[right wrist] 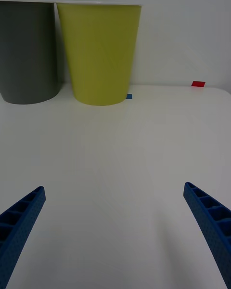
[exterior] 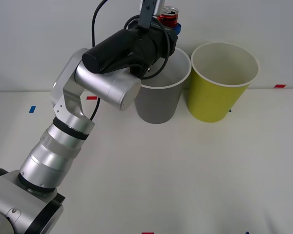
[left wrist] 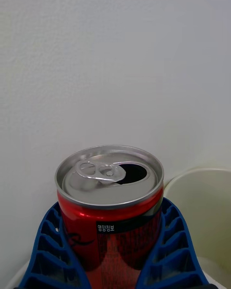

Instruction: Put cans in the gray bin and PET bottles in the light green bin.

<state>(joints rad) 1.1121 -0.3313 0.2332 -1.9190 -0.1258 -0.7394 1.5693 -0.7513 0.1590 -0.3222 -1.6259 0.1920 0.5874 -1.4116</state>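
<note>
Only readable bit I can spot is on the red can [left wrist: 109,221], where a black band just under its silver rim carries small white Korean lettering, "영양정보", and the dark swirly markings lower on the side are too cut off to read.

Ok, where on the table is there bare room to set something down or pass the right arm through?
The table is bare in front of the gray bin and light green bin; the open right gripper faces that stretch. It is tight at the back: the bins nearly touch, and the left gripper holds the can above the gray bin.
</note>
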